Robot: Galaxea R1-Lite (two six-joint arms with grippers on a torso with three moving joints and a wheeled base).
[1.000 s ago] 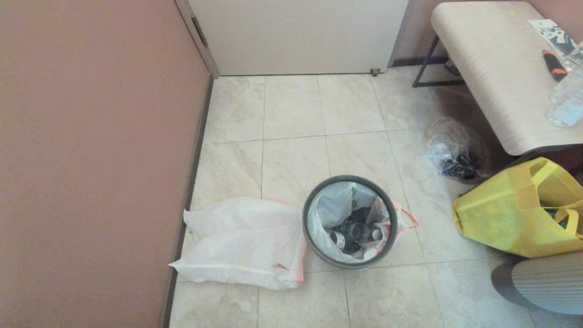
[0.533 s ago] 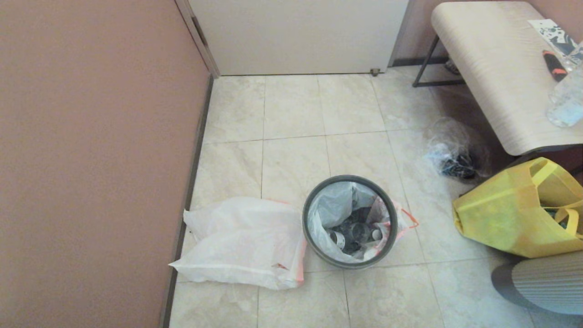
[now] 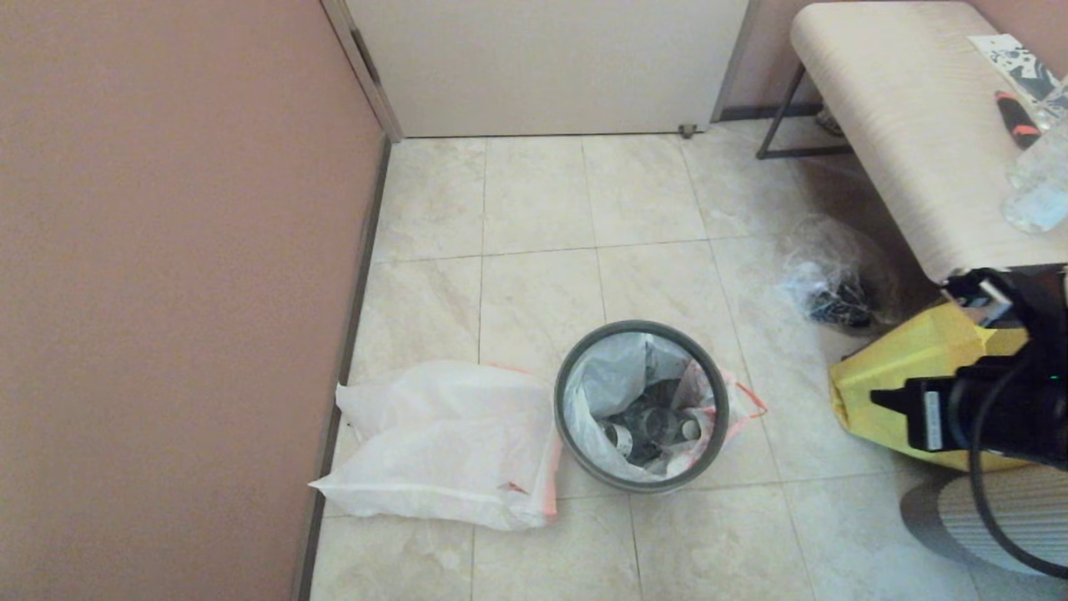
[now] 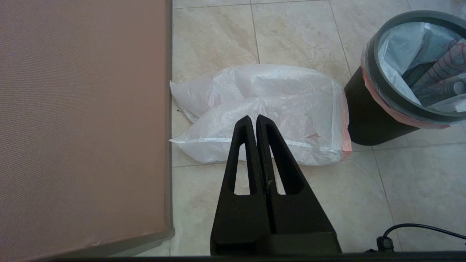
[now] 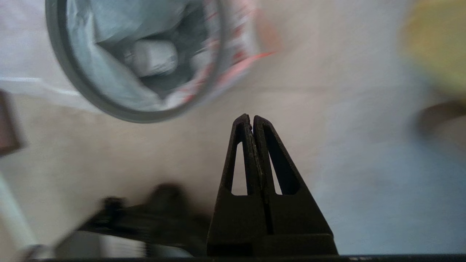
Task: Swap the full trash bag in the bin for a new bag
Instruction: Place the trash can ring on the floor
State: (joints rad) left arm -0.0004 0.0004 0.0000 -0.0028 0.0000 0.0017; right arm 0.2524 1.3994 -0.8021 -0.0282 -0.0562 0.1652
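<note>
The bin (image 3: 569, 392), a small round dark wastebasket with a grey hoop rim, stands on the floor tiles. The full trash bag (image 3: 613, 371) lines it, white with orange-red handles and dark bottles inside. Just left of the bin lies the new bag (image 3: 450, 442), flat and white with orange-red trim. My left gripper (image 4: 253, 118) is shut and empty, hovering in front of the new bag (image 4: 276, 109), with the bin (image 4: 367, 120) off to one side. My right arm (image 3: 976, 409) reaches in at the right. My right gripper (image 5: 248, 117) is shut and empty, above bare floor near the bin's rim (image 5: 72, 85).
A pink wall (image 3: 167, 292) runs along the left, close to the new bag. A door (image 3: 542, 67) is at the back. To the right are a table (image 3: 901, 125), a clear plastic bag (image 3: 830, 284) and a yellow tote (image 3: 884, 392) under my right arm.
My right arm has come into the head view from the right, over the yellow tote. The bin and both bags have not moved.
</note>
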